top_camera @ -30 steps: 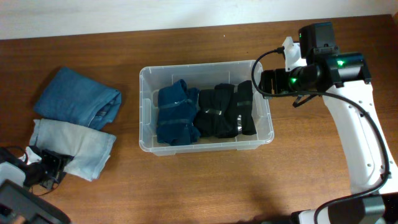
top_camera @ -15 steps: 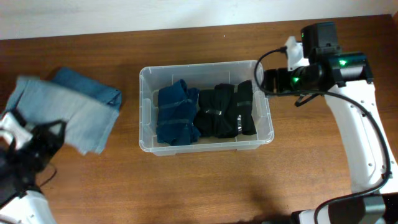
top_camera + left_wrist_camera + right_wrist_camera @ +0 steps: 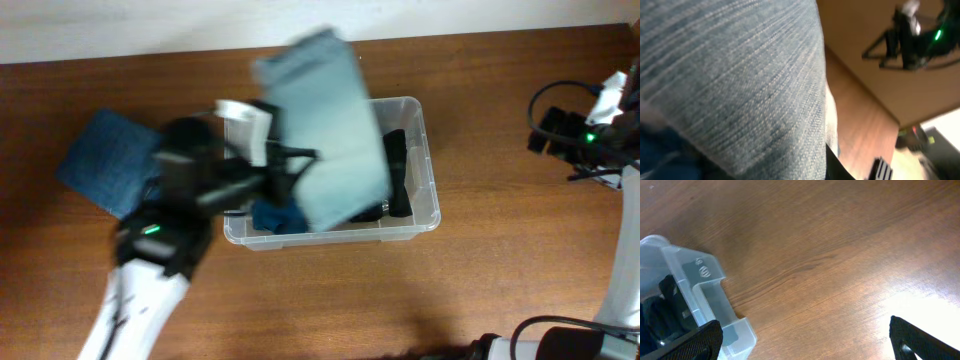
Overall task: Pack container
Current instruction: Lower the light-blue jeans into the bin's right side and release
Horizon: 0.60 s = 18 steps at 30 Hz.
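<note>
Wooden table (image 3: pixel 480 270): one container (image 3: pixel 431 195), one pale denim fold (image 3: pixel 325 130) tight in left gripper (image 3: pixel 296 165), right gripper (image 3: pixel 804 330) agape.

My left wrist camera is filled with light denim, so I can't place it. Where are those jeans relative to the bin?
Observer: The light jeans hang above the bin, covering its middle.
Operator: What's inside already?
Observer: A navy garment at the left, a black garment at the right.
Operator: Anything outside it?
Observer: One folded pair of dark jeans lies on the table, left of the bin.
</note>
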{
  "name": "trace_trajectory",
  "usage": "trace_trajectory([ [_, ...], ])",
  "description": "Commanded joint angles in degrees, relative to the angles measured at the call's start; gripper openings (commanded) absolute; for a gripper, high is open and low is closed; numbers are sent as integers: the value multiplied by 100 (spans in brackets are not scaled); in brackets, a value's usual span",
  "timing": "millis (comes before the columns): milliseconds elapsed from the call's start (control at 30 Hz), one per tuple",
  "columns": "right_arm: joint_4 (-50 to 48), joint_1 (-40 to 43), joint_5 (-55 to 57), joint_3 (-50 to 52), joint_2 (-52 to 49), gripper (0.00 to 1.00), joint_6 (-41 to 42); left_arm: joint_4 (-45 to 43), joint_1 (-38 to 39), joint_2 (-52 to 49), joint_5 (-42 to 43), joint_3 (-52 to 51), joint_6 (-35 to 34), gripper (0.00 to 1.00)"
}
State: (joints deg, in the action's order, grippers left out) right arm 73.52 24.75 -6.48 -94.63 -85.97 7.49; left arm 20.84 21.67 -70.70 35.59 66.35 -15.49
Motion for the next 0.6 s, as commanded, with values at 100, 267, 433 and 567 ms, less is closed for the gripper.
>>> trace_trajectory([
  [100,26,72,-101,-9,76,98,28,-551,1121,-1276,-1086,164,-11,1],
  [267,24,72,-98,-9,76,99,28,-848,1239,-2177,-1290,164,-339,0],
  [433,22,72,-98,-9,76,98,28,-813,1248,-2693,-1189,164,-516,1],
  [567,24,72,-101,-9,76,98,31,-715,1248,-2927,-1185,164,-533,2],
])
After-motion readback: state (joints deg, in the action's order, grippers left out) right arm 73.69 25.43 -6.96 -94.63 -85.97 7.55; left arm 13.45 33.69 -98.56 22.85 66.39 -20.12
